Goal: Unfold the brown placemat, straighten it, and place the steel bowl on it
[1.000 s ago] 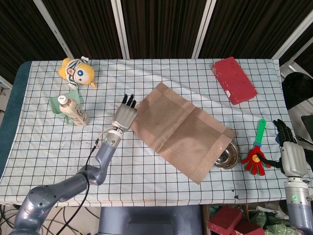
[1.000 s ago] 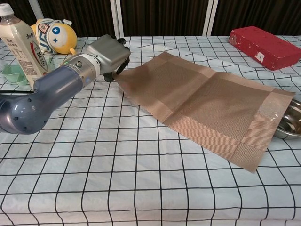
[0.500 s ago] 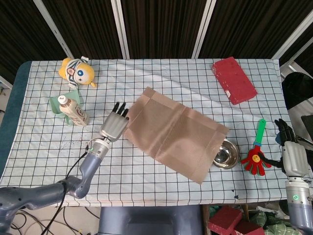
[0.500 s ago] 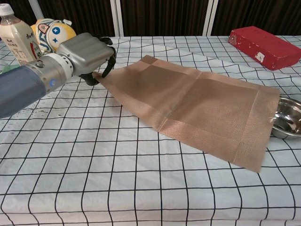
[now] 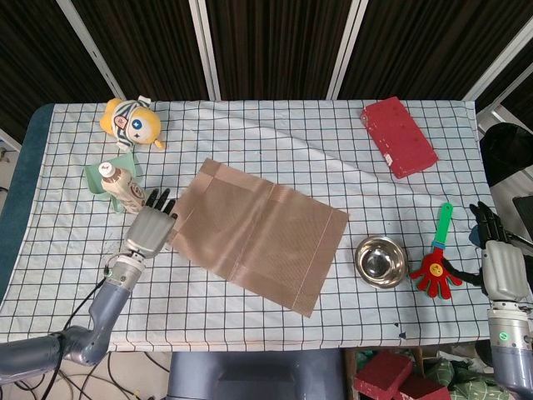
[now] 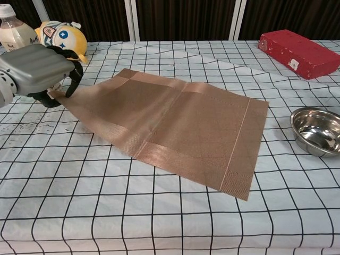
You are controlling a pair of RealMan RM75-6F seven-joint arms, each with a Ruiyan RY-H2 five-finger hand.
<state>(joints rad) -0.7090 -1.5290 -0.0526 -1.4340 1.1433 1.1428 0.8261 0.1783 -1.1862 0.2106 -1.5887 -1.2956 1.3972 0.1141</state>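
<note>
Woven brown placemat (image 5: 256,232), rectangular, flat, long axis running away from left hand (image 5: 149,230) toward round shiny steel bowl (image 5: 381,260); near corner pinched between curled fingers (image 6: 68,85). Right hand (image 5: 500,268) well apart; fingers open.

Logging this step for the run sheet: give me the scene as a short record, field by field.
placemat: brown placemat lies unfolded on the checked tablecloth, set at an angle
left hand: left hand pinches the placemat's left edge, which is lifted slightly
right hand: right hand at the table's right edge, holding nothing
bowl: steel bowl on the cloth to the right of the placemat, not touching it
nearby: red clapper toy beside the bowl; bottle near the left hand
</note>
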